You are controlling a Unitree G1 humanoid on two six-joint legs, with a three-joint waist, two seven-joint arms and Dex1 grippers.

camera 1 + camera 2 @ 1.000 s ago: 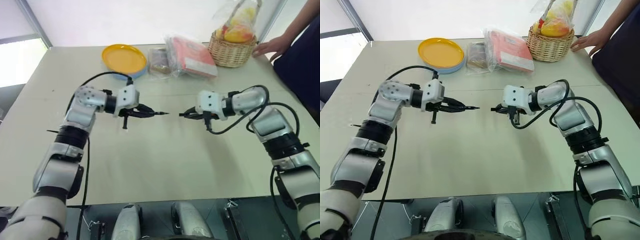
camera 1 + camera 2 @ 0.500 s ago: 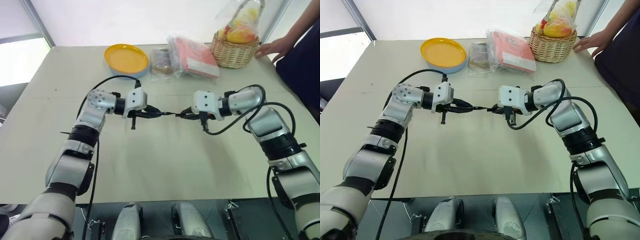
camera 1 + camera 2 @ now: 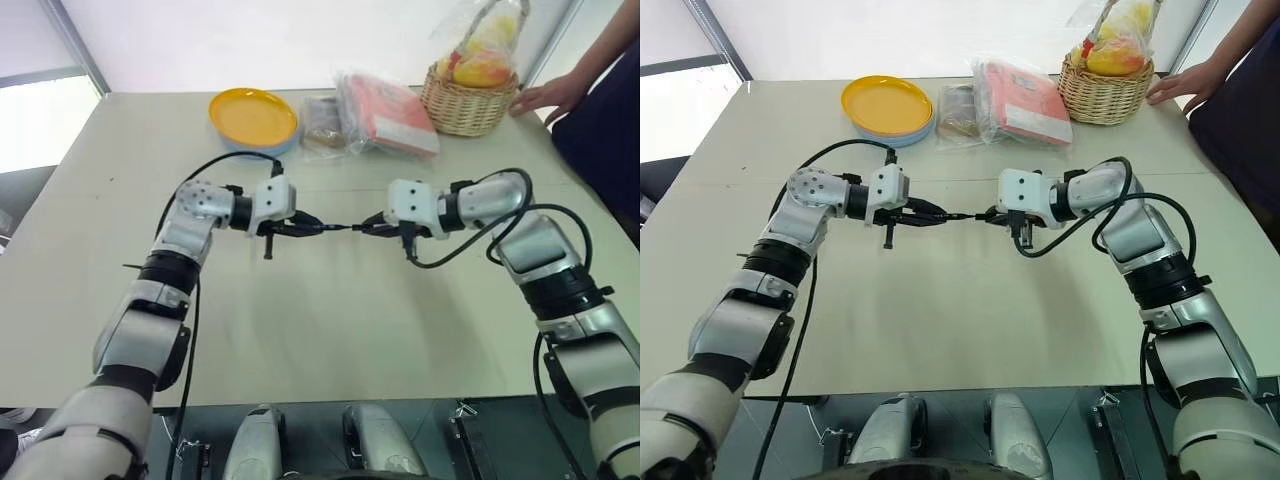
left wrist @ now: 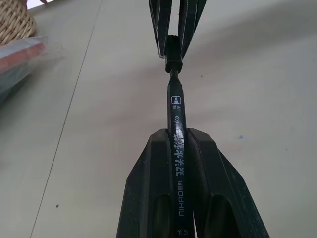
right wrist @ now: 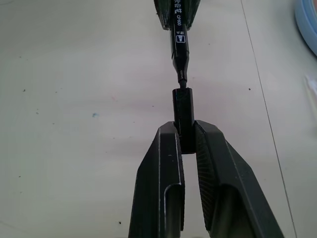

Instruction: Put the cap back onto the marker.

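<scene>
Black fingers of the left gripper are clamped on the marker along its barrel, leaving the pointed tip free and aimed at the other arm. The right gripper pinches the cap by its rear half, so its open mouth faces that tip. Both pieces are held in the air above the table, lined up end to end, and the tip sits just at the cap's mouth; whether it has entered I cannot tell. Such a grip, I judge, leaves room for the barrel to slide in. Farther off, well apart from the work, are a yellow plate, wrapped packets, a basket and a person's hand.
</scene>
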